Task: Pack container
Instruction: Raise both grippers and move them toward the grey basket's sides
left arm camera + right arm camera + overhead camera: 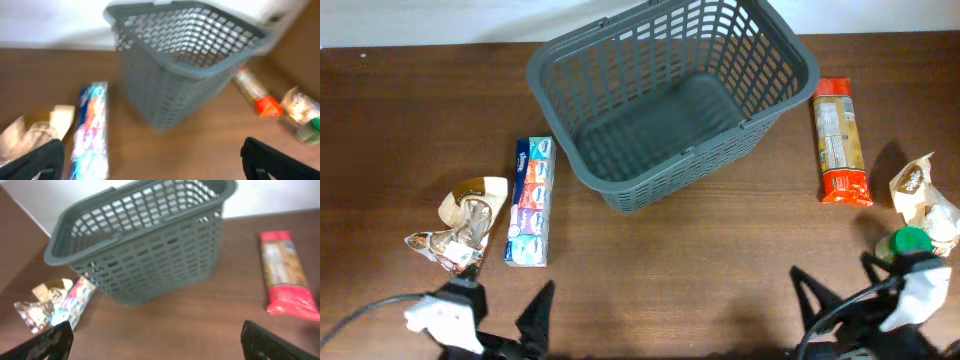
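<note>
One container point(670, 180), mouth up, long axis near-left to far-right, my left gripper point(152, 162) and right gripper point(155, 342) spread wide, apparently empty.

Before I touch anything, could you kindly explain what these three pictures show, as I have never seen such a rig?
This is a two-armed robot at a brown table. One picture looks down from above; the other two come from wrist cameras, so the dark shapes at their bottom corners are each arm's own fingers. The left gripper and right gripper are open, holding nothing. An empty grey basket stands farther back. To its left lie a tissue pack and a crumpled wrapper; to its right, a red packet, a white bag and a green-topped item I cannot identify.
</note>
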Available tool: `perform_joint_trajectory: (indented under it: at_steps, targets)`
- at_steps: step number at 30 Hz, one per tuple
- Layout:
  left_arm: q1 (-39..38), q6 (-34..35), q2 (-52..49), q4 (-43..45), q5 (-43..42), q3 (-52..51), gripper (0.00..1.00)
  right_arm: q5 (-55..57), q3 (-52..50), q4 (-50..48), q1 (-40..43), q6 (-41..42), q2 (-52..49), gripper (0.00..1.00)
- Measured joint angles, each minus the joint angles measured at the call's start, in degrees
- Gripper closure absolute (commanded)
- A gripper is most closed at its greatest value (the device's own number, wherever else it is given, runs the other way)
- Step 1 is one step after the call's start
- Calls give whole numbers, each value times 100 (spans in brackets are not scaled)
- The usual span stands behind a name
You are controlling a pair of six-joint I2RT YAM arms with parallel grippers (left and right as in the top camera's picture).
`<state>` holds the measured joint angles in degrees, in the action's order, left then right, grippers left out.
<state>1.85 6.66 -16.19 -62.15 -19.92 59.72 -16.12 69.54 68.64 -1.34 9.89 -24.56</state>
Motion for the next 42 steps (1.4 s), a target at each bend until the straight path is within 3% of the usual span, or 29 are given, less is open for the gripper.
perform_joint_trajectory:
  at_steps: [7, 9, 13, 18, 27, 34, 42]
  targets:
    - [0, -310, -2634, -2229, 632, 2931, 1, 269, 3473, 2179, -7, -125, -2774, 1]
    - [0, -348, -3182, -2457, 411, 3591, 1, 153, 4570, 2730, -15, -136, -3606, 1]
    - [0, -391, -3770, -2417, -254, 4251, 0, -72, 5807, 2789, -15, -138, -4513, 1]
    - [0, -409, -3908, -2461, -498, 4328, 0, -179, 5987, 2645, -15, -153, -4621, 1]
    - [0, -413, -3936, -3405, -420, 5167, 0, -267, 6043, 2833, -15, -651, -4793, 1]
    - [0, -745, -3906, -3436, -1362, 5517, 0, -308, 6043, 2824, -15, -892, -5324, 1]
    - [0, -881, -3906, -3377, -852, 5519, 1, -332, 6043, 2822, -15, -1038, -5624, 1]
